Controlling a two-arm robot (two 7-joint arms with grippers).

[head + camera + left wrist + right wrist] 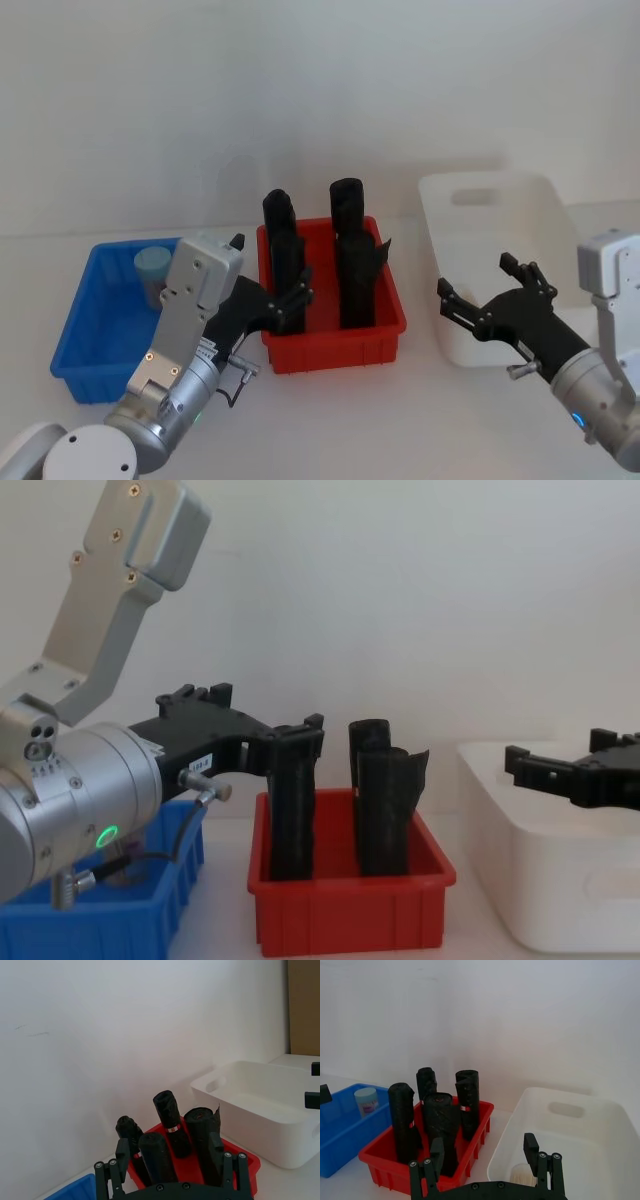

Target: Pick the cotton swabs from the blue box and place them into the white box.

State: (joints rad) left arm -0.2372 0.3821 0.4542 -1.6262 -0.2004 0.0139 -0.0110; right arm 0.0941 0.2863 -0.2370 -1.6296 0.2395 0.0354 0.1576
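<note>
Head view: cotton swabs, clear jar, pale blue lid, pink-purple label, upright in far corner of blue box, table left. White box table right. Left gripper by red tray, fingers apart; right gripper at white box, fingers apart.

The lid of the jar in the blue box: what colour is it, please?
The lid is pale blue, clearest in the right wrist view.

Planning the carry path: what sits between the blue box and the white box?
The red tray, holding upright black rolls, sits between the blue box and the white box; the head view shows it.
</note>
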